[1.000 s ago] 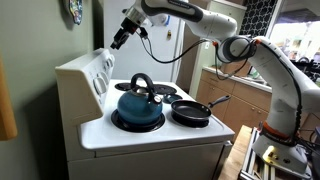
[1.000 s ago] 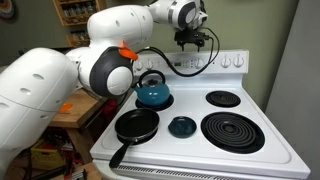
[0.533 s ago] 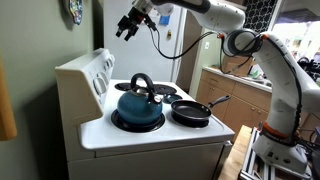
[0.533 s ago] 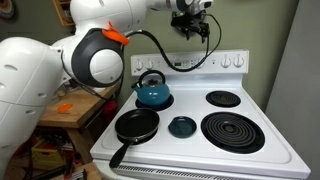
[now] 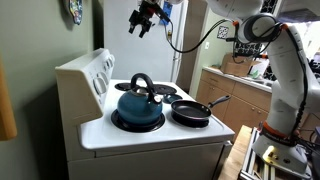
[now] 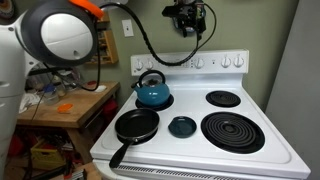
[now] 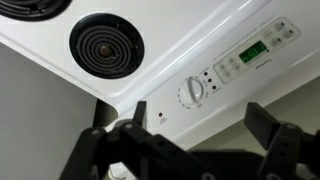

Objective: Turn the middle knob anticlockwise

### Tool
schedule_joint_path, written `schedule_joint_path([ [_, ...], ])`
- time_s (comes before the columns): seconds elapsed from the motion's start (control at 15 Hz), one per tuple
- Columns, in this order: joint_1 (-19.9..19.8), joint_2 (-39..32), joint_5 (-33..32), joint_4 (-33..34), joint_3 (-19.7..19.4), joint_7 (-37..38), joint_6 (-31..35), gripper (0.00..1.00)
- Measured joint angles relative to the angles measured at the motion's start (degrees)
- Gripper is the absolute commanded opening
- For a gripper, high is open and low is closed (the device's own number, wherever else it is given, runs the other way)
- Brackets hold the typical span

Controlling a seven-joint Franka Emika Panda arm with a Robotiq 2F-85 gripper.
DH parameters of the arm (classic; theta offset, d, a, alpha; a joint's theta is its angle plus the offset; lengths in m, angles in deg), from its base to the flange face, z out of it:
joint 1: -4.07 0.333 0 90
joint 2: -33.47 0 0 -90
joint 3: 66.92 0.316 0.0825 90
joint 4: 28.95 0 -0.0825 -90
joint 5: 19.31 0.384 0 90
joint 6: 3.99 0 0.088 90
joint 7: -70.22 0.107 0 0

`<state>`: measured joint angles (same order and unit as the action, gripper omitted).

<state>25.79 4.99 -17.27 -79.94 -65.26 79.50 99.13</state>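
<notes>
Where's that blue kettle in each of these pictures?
In an exterior view: blue kettle mid-frame, left of the frying pan.
In an exterior view: kettle left of centre, behind the frying pan.
Wrist view: not in it.
Shared landmark: the stove's white control panel.

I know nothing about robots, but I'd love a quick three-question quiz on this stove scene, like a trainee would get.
1. True or false: the gripper is touching one of the white knobs of the stove.
2. In an exterior view, what stands behind the frying pan? A. a blue kettle B. a red pot C. a toaster
3. Fill in: in the wrist view, the gripper's fingers stand ____ (apart or together).

Key: 1. False, it hangs well above them. 2. A. 3. Apart.
</notes>
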Motion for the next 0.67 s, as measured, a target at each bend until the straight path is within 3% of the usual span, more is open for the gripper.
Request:
schedule_joint_path([
  [0.67,1.9,17.9,-8.0,-25.2,-0.5,10.1,-2.6,1.00],
])
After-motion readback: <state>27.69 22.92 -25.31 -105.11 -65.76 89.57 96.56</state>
